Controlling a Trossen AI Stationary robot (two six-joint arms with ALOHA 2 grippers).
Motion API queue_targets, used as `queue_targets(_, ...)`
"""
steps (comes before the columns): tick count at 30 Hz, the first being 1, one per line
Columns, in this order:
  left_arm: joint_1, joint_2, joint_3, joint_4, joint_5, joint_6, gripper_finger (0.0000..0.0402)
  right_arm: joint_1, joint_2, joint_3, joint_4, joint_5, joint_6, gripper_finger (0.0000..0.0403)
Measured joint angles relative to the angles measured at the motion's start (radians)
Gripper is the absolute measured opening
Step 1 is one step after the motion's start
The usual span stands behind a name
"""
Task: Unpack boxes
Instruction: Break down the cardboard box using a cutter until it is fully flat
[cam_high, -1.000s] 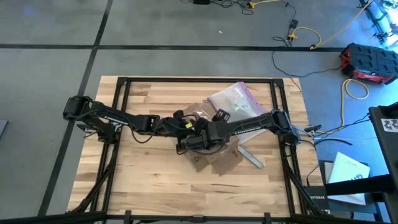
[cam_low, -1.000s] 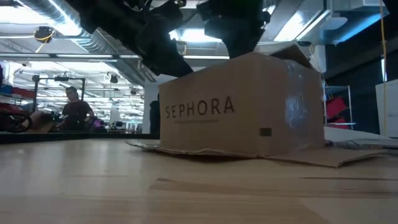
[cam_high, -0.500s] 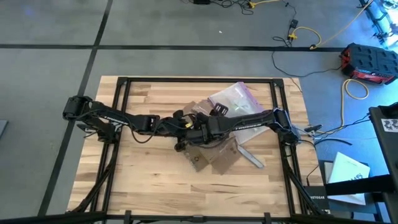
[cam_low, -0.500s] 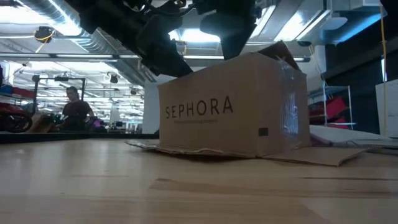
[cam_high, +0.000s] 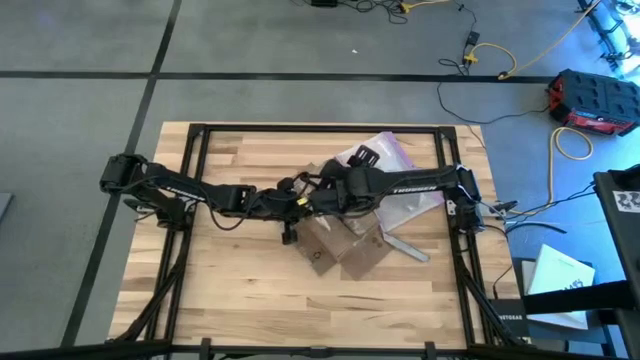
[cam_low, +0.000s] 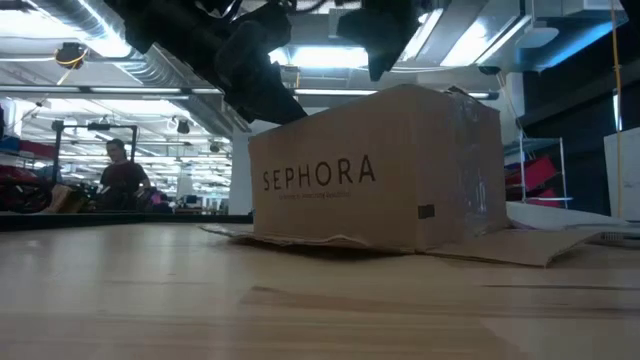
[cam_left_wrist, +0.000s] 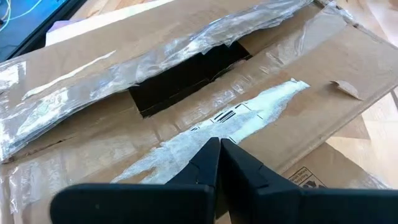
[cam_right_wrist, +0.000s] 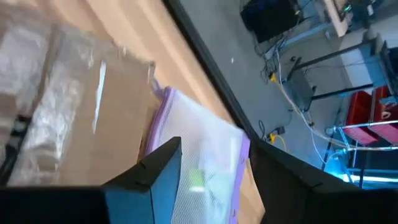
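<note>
Now your box (cam_high: 340, 245) sits mid-tabletop (cam_high: 240, 290), its taped top slit but not lifted. Your left gripper (cam_left_wrist: 219, 144), fingers pressed shut and empty, hovers just over the box's torn label. Your right gripper (cam_right_wrist: 214, 158), fingers apart and empty, hangs beyond the box above the plastic bag (cam_high: 385, 160). Push down carelessly and the closed tips could skid the light box.

Both arms (cam_high: 300, 200) crowd above the box (cam_low: 375, 170); table (cam_high: 230, 290) front open.
</note>
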Motion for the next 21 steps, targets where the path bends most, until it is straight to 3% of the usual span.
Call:
queue_targets(8,-0.006,0.000,0.000,0.006,-0.004,-0.019,0.0000,0.013,-0.014,-0.029,0.068,-0.054,-0.052,0.0174)
queue_targets(11,0.010,-0.029,-0.004,0.024,0.070,-0.123,0.0000,0.014,-0.013,-0.029,0.177,-0.173,-0.209,0.0174)
queue_targets(13,0.018,-0.059,-0.006,0.021,0.084,-0.131,0.0000,0.023,-0.013,-0.029,0.236,-0.156,-0.251,0.0174)
queue_targets(17,0.024,-0.118,-0.005,-0.002,0.044,-0.074,0.0000,0.013,-0.014,-0.029,0.243,-0.154,-0.248,0.0175)
queue_targets(21,0.044,-0.182,-0.004,-0.114,-0.062,0.005,0.0000,0.008,-0.014,-0.059,0.316,-0.173,-0.271,0.0175)
